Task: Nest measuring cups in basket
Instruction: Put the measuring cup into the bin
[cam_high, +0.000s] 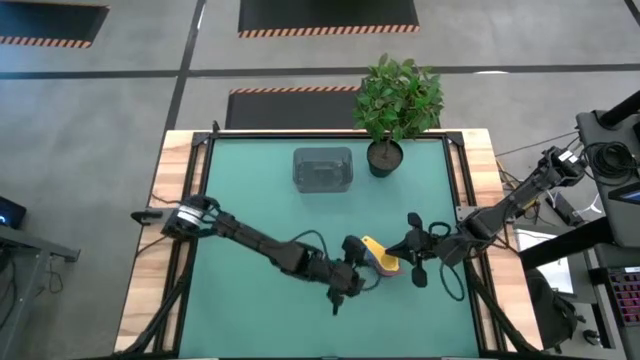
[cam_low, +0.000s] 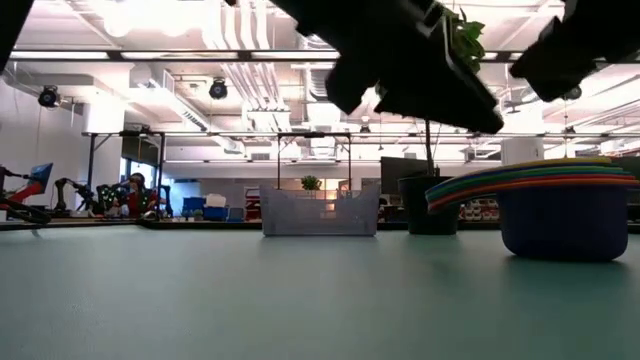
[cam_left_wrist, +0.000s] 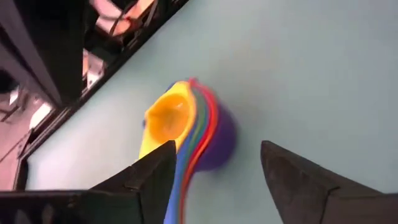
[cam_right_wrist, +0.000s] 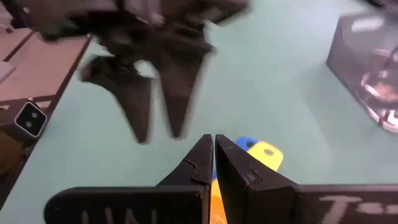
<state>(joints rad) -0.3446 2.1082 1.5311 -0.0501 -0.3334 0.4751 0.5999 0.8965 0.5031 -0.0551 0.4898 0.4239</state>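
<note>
the cups (cam_low: 560, 215) sit closest to the low camera, already nested, on the mat's near-right part, well apart from the basket (cam_high: 322, 168). left gripper (cam_left_wrist: 214, 168) hovers above them, fingers spread; right gripper (cam_right_wrist: 214, 152) beside, fingers pressed together. best to close low on the whole stack, level. yellow innermost, purple-blue outermost, handles fanned.

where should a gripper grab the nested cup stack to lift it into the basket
Probably by the fanned handles: in the stack they jut flat to one side of the round bowls, which look too wide to pinch. Come from above, fingers straddling the handles' edges. The basket sits apart.
</note>
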